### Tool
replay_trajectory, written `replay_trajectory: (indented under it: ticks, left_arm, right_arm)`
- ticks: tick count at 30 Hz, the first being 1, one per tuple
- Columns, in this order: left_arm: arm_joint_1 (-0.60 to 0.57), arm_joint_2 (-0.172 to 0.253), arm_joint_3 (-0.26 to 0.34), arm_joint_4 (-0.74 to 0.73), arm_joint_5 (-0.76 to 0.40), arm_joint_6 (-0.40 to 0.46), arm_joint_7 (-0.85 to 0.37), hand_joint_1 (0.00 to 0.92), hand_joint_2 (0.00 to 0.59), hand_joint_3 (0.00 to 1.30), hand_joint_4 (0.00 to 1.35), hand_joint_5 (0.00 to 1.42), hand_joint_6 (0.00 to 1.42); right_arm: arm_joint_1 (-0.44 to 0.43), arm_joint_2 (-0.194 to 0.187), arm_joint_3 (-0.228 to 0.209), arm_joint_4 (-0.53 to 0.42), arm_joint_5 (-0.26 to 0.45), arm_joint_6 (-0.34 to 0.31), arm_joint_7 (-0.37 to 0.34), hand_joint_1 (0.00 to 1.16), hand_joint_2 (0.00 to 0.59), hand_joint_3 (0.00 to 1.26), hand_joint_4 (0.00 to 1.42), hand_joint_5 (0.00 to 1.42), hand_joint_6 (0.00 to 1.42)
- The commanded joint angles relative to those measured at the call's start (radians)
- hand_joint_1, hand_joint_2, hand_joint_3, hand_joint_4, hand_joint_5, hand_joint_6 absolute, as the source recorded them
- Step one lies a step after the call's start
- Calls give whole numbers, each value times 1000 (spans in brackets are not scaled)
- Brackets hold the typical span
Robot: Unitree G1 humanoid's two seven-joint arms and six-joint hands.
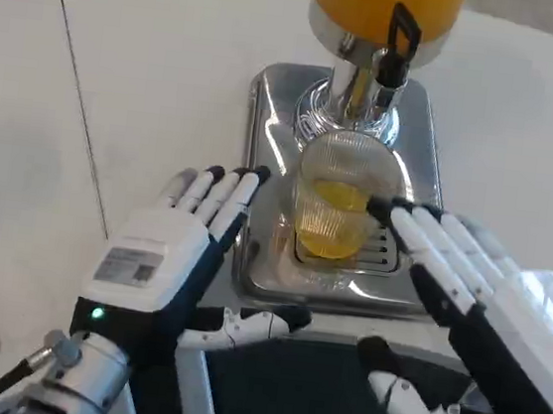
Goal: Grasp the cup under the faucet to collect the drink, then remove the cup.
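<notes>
Your cup (341,196) (partly filled with orange drink) is sitting on the metal tray (263,146) under the faucet (394,56). Both hands are flanking it with fingers spread, holding nothing: left hand (177,246), right hand (467,289) nearly touching it.

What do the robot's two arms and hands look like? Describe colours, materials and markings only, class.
The left hand has a glossy white back bearing a grey printed label and a small green light near the wrist; its fingers are white with black tips and black undersides. Its forearm is silver metal. The right hand has the same white shell and white fingers with black tips and black palm parts.
</notes>
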Motion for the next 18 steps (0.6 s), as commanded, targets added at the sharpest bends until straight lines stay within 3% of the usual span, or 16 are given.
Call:
replay_trajectory:
  ticks: [1,9,18]
  left_arm:
    - [-46,-16,10,62,-35,18,42,0,96,0,0,29,26]
    - [-84,-42,13,99,-109,-4,95,7,62,0,0,121,106]
    - [-78,-49,-1,97,-155,-47,108,37,37,0,0,161,148]
  right_arm:
    - [63,18,-29,-32,22,-35,-1,218,502,14,0,0,0]
    - [112,51,-39,-49,36,-39,9,263,447,24,0,0,0]
    - [160,51,-64,-52,-6,-58,16,323,428,19,0,0,0]
